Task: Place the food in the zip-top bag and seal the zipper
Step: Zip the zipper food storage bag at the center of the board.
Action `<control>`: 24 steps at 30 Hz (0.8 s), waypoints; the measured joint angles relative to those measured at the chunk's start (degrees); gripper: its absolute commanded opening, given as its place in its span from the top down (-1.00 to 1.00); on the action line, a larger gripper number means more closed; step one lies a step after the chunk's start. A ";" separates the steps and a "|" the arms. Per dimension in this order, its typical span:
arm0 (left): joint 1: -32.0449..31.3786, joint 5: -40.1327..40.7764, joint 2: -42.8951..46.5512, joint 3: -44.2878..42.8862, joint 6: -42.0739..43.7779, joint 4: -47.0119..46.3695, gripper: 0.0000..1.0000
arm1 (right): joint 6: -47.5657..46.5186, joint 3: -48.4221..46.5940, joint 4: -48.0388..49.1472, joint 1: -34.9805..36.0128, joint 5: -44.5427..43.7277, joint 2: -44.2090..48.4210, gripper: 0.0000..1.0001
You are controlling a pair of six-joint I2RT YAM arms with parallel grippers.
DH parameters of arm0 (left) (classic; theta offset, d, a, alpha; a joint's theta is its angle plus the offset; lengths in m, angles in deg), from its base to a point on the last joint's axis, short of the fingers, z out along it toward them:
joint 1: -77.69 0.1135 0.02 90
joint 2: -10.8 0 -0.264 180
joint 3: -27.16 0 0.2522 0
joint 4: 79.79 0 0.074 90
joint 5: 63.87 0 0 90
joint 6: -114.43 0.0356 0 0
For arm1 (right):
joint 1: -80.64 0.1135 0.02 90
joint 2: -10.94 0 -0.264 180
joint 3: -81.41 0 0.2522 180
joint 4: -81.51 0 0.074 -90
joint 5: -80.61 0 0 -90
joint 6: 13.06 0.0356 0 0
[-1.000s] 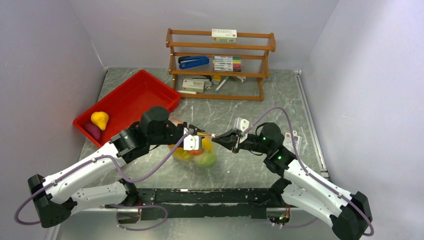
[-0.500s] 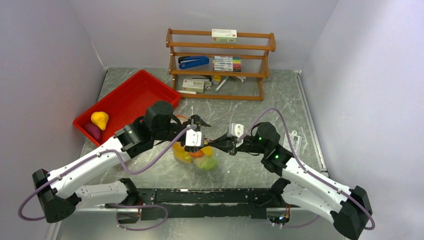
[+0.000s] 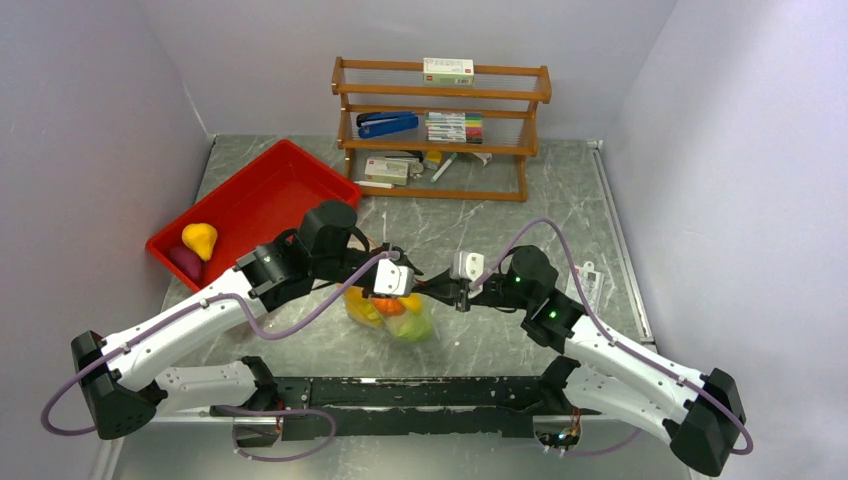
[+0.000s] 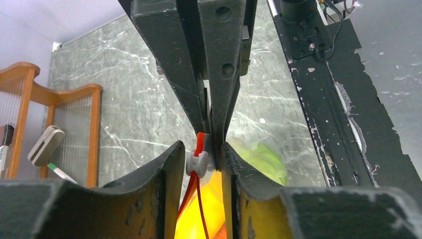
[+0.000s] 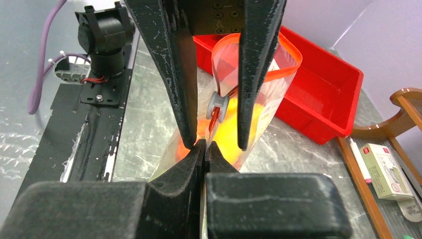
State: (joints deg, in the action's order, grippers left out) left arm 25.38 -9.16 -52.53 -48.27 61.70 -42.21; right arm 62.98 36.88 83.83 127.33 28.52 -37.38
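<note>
We find the food [image 3: 366,308] inside the zip-top bag [image 3: 402,320]; the tray [image 3: 272,195], holding two loose pieces [image 3: 198,240], sits at its ten o'clock, the rack [image 3: 440,95] at twelve.

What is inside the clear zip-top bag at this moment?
Yellow, orange and green toy food pieces show through the zip-top bag. Their exact count is hidden, because they overlap one another.

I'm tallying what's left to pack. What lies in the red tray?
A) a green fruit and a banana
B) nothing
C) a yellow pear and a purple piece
C: a yellow pear and a purple piece lie together at the left end of the red tray.
</note>
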 measured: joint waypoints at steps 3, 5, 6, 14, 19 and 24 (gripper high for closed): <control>0.00 -0.42 0.00 0.00 0.20 0.76 0.43 | -0.26 0.00 -0.07 0.17 -0.31 -0.09 1.00; 0.00 -0.46 0.00 0.00 0.22 1.11 0.34 | -0.39 0.00 -0.15 0.28 -0.37 -0.15 1.00; 0.00 -0.42 0.00 0.00 0.24 1.25 0.34 | -0.48 0.00 -0.15 0.33 -0.37 -0.15 1.00; 0.00 -0.50 0.00 -0.28 0.59 2.56 0.86 | -1.73 -0.09 -1.18 0.68 -1.07 -0.15 1.00; 0.02 0.09 0.00 -0.57 1.18 2.64 0.86 | -2.12 -0.39 -1.75 1.11 -1.46 -0.02 1.00; 0.76 1.40 0.15 -0.50 2.10 2.82 0.86 | -2.60 -0.28 -2.95 1.27 -3.61 2.99 1.00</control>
State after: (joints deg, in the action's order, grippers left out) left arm 26.14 -7.76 -52.37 -48.77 63.80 -39.40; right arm 60.38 36.60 80.88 128.60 24.91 -34.38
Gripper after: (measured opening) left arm 0.105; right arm 0.004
